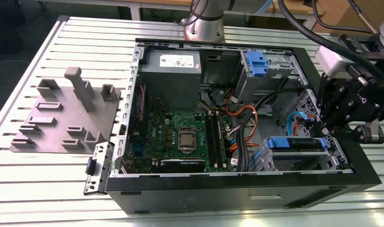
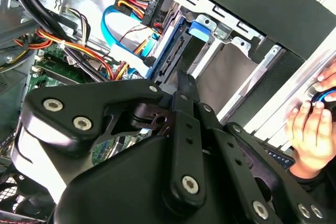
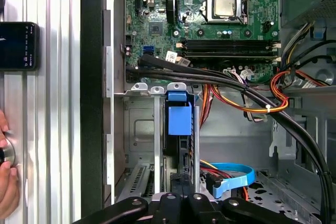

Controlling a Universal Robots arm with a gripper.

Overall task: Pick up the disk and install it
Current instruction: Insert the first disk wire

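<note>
My gripper hangs at the right edge of the exterior view, just over the PC case wall by the drive cage. The disk sits edge-on in that cage, blue bracket showing, directly ahead of my fingers in the first wrist view; its long axis runs straight away from me. Fingers look drawn together w/ nothing clearly between them. A person's hand rests on the bench nearby.

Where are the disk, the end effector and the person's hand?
disk (image 3: 179, 120): first wrist view, on its blue bracket in the drive bay.
end effector (image 2: 181, 85): second wrist view, at the black fingertips by the bay.
hand (image 2: 310, 129): second wrist view, on the fingers resting on the table.
</note>
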